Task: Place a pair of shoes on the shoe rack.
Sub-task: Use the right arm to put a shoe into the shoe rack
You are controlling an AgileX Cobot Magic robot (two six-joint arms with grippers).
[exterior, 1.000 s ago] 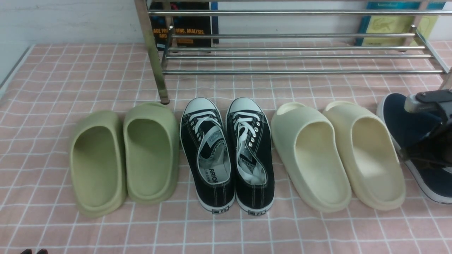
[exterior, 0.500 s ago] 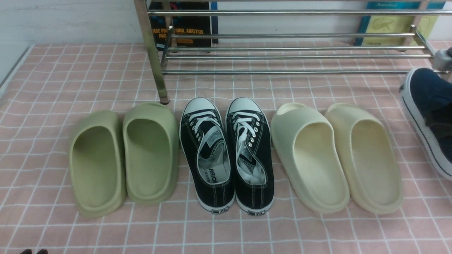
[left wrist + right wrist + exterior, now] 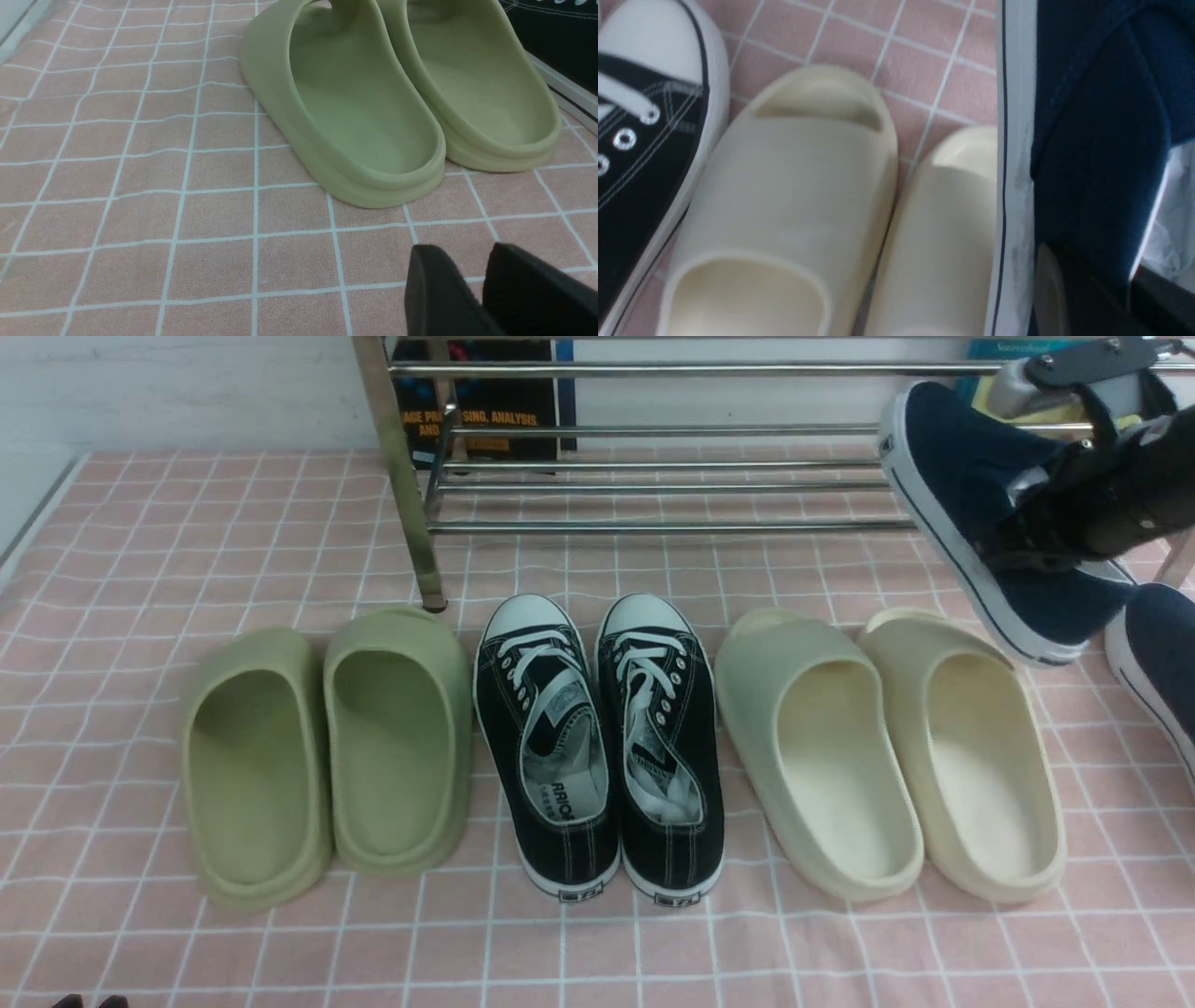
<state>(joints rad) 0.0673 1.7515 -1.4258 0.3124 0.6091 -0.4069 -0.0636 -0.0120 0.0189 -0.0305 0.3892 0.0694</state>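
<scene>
Table [image 3: 140, 541]: you see a pink checked cloth running under and in front of the shoe rack.
Shoe rack [image 3: 653, 526]: chrome tubes on upright legs stand at the far side of the table, and no shoe rests on the tubes you can see.
Cream slides [image 3: 822, 747]: the pair lies side by side on the cloth in front of the rack's right half.
Green slides [image 3: 392, 737]: this pair lies in front of the rack's left leg and out past it.
Black sneakers [image 3: 560, 840]: the lace-up pair lies in front of the rack's left half, toes toward it.
Lifted navy shoe [image 3: 962, 495]: it hangs off the cloth before the rack's right end, tilted with the toe raised across the tubes; you cannot tell whether it touches them.
Second navy shoe [image 3: 1162, 653]: it lies on the cloth in front of the rack's right end.
Right pincer [image 3: 1032, 527]: it is clamped on the lifted navy shoe at its opening.
Left pincer [image 3: 465, 266]: well in front of the rack's left end, its tips stand slightly parted and hold nothing.
</scene>
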